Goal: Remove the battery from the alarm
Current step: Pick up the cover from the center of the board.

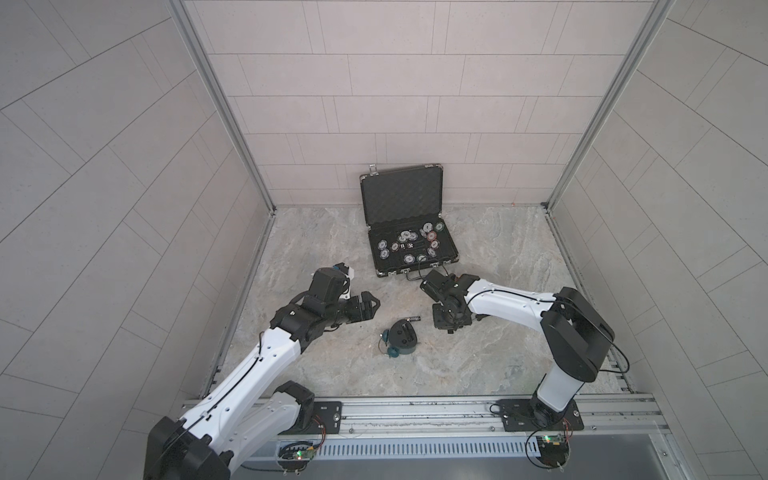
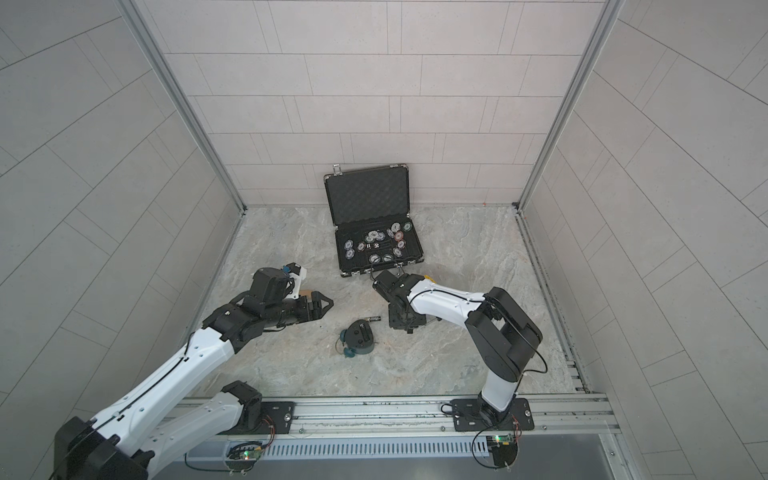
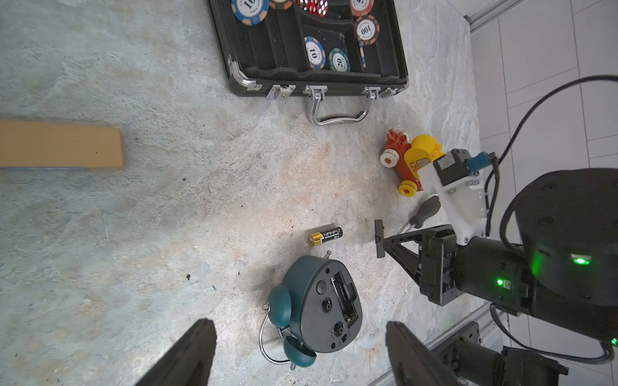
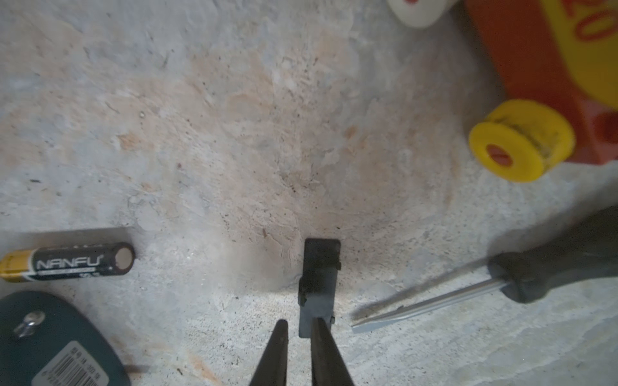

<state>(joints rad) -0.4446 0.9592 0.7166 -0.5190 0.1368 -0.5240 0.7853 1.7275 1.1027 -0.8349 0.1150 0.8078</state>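
In both top views the alarm [image 1: 402, 337] [image 2: 360, 335] lies face down on the bench [image 1: 324, 249], dark back upward. The left pincer [image 1: 371, 306] hangs above the bench with its jaws spread and nothing in them. The alarm is ahead of its tips and lower, apart from it. The battery [image 1: 414, 318] lies on the bench just beside the alarm, out of it, between the alarm and the right pincer [image 1: 449, 326]. That pincer points down at the bench, its tips hidden. An open case [image 1: 401, 195] stands beyond both pincers.

From the left wrist, the left pincer [image 3: 299, 324] is wide open. The alarm [image 3: 321, 307] lies below the gap, touching neither jaw, with an open slot [image 3: 344, 297] in its back. The battery [image 3: 325, 236] lies further ahead, a small gap off the alarm. Past it a small black plate [image 3: 379, 239] sits at the right pincer's tip, with a screwdriver [image 3: 423, 212] and a toy car [image 3: 413, 163] behind.

From the right wrist, the right pincer [image 4: 300, 321] has its jaws nearly together. The plate [image 4: 319, 277] sits at the tips, against one jaw, but whether it is pinched I cannot tell. The battery [image 4: 67, 262] lies off to one side of the tips, the screwdriver [image 4: 468, 290] to the other.
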